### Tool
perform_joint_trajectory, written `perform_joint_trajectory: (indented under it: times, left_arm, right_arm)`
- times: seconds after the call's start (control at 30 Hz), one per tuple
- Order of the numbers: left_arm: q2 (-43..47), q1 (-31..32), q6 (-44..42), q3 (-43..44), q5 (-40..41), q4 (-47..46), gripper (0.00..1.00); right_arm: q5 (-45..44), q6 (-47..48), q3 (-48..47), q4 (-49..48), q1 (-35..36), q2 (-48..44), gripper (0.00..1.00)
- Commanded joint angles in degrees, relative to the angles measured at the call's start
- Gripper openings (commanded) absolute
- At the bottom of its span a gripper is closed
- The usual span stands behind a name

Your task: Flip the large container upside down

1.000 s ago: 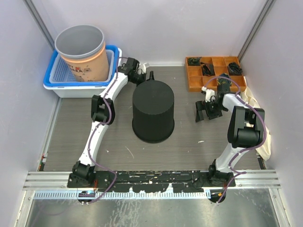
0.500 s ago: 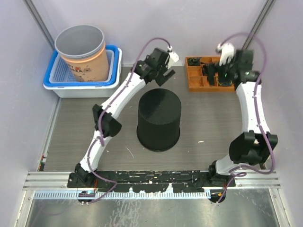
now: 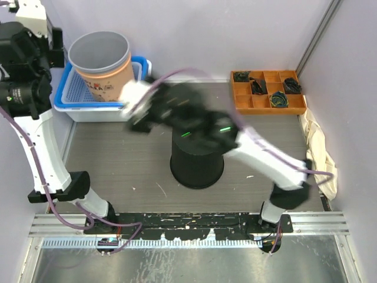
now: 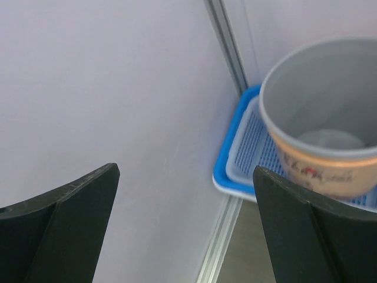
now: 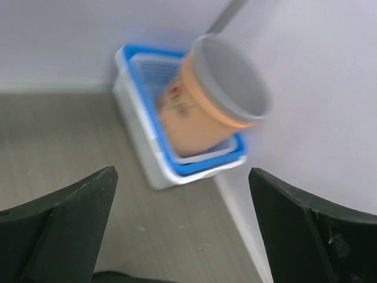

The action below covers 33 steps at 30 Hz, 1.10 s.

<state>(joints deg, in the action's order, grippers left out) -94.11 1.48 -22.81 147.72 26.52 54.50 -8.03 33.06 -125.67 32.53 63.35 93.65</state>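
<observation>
The large container (image 3: 197, 168) is a black bucket standing in the middle of the table with its closed face up and its wider rim down. My right arm reaches left across it in a blur. Its gripper (image 3: 140, 109) hangs past the container's left side, open and empty (image 5: 184, 219). A dark edge (image 5: 118, 277) shows at the bottom of the right wrist view. My left arm (image 3: 26, 65) is raised high at the far left corner. The left gripper (image 4: 185, 219) is open with nothing between its fingers, facing the wall and the blue basket.
An orange and grey bucket (image 3: 101, 59) stands upright in a blue basket (image 3: 63, 97) at the back left, seen in both wrist views (image 4: 321, 147) (image 5: 215, 100). An orange compartment tray (image 3: 268, 93) holds small parts at the back right. A cloth (image 3: 321, 154) lies along the right wall.
The left arm swung up and away to the far left corner. The right arm swept from the orange tray leftward across the black container. The container shifted slightly right and nearer.
</observation>
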Motion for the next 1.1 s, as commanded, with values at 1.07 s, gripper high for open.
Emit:
perform_joint_trajectory:
  times: [1.07]
  left_arm:
    - [-30.35, -16.09, -12.16, 9.43, -68.37, 4.62, 0.99]
  right_arm:
    - [-26.08, -3.52, 55.95, -27.03, -20.93, 19.39, 1.0]
